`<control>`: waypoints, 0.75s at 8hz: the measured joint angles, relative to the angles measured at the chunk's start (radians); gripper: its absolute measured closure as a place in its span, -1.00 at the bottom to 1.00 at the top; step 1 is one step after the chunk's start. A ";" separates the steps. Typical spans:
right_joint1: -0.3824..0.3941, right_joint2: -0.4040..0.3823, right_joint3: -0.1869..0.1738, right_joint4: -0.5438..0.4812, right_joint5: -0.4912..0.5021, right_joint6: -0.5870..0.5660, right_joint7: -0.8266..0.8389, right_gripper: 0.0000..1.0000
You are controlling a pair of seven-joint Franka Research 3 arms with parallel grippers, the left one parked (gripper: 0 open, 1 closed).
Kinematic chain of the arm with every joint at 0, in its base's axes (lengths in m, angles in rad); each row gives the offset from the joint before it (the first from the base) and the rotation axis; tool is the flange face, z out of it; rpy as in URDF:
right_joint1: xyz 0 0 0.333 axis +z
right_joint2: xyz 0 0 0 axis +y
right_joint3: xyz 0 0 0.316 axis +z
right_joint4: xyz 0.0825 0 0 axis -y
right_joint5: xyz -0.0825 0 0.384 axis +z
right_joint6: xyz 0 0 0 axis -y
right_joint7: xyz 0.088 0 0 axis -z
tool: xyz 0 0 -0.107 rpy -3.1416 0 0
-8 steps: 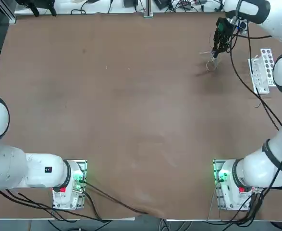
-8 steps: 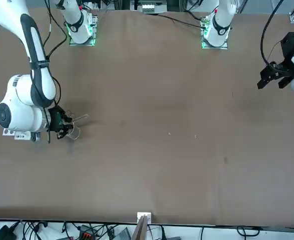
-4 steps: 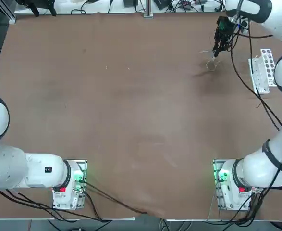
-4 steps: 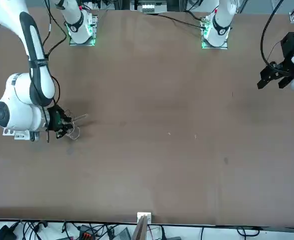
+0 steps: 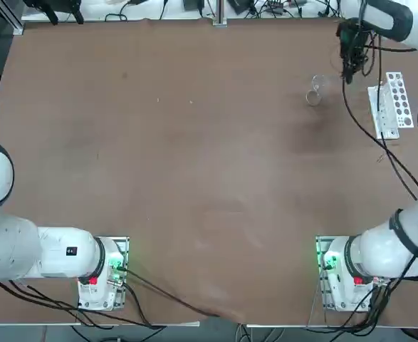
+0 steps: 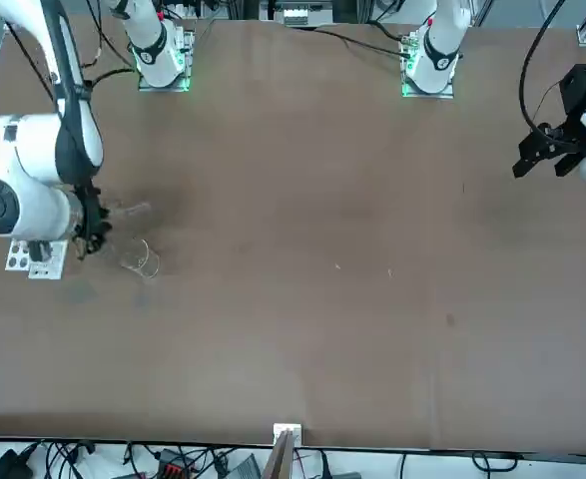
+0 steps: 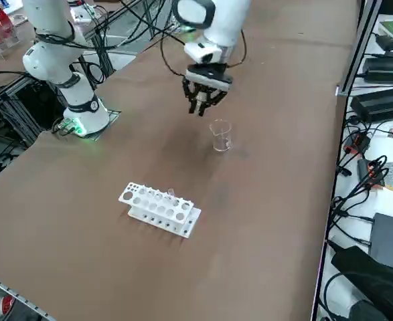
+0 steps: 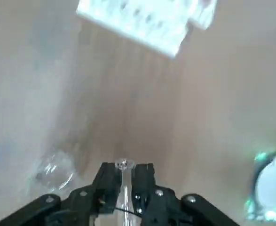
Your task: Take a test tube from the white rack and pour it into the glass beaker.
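Change since the earlier frames: in the top view the right gripper [image 5: 350,73] has left its place directly over the glass beaker [image 5: 315,90] and now hangs in the upper right of the frame, between the beaker and the white rack [image 5: 390,104]. In the front view the same shift reads as a move from just beside the beaker to a little further left, with the arm's white wrist housing higher in the frame than before.

Right gripper: the fingers [image 8: 110,178] are clamped narrow on the test tube [image 8: 123,182], whose round mouth shows between the pads in the wrist view. In the front view the tube [image 6: 128,211] appears as a faint pale streak jutting from the gripper [image 6: 95,232] toward the beaker [image 6: 143,258]. In the right side view the gripper [image 7: 203,107] points down, upper centre of the frame.

Glass beaker: upright on the brown table [image 5: 194,157], just beside the gripper but apart from it; centre of the right side view [image 7: 220,135], lower left of the wrist view [image 8: 53,170].

White rack: right edge of the top view, partly crossed by black cables [image 5: 369,107]; lower left of centre in the right side view [image 7: 160,208]; upper part of the wrist view [image 8: 142,19].

Surroundings: green-lit arm bases [image 5: 333,267] along the bottom of the top view. The table between rack and beaker is bare.
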 joint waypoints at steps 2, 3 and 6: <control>-0.002 -0.004 -0.005 -0.010 -0.267 -0.051 0.077 0.61; -0.004 -0.004 -0.007 -0.026 -0.389 -0.065 0.131 0.61; -0.011 0.004 -0.009 -0.172 -0.780 -0.080 0.432 0.61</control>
